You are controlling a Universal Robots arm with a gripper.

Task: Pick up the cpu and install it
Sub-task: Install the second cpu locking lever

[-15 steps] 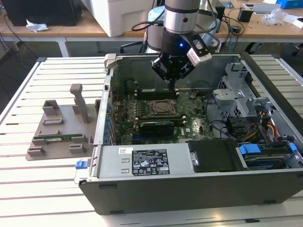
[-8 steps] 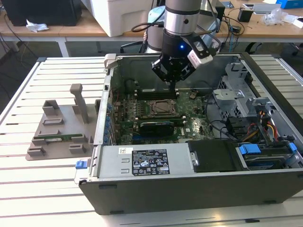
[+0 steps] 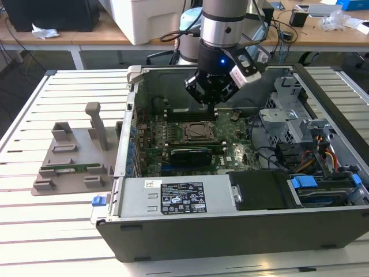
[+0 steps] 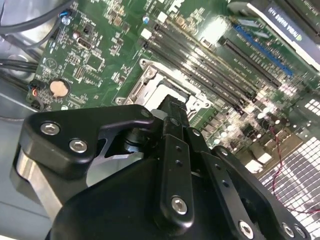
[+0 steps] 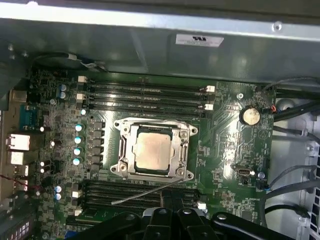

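Observation:
The cpu (image 5: 152,152), a flat square chip with a dull silver top, lies in the metal-framed socket (image 5: 126,150) at the middle of the green motherboard (image 5: 225,150). In the exterior view this socket (image 3: 199,131) sits inside the open computer case, and my gripper (image 3: 210,101) hangs just above and behind it. The black fingers (image 4: 172,145) are drawn together with nothing between them. In the second wrist view they cover part of the socket (image 4: 150,82). A thin metal lever (image 5: 145,192) lies slanted beside the socket.
A black expansion card (image 3: 190,154) lies just in front of the socket. The power supply (image 3: 179,196) and case walls close in the board. A drive cage (image 3: 288,121) and cables (image 3: 320,153) crowd the exterior view's right. A grey parts fixture (image 3: 75,156) holds a green memory stick (image 3: 72,169).

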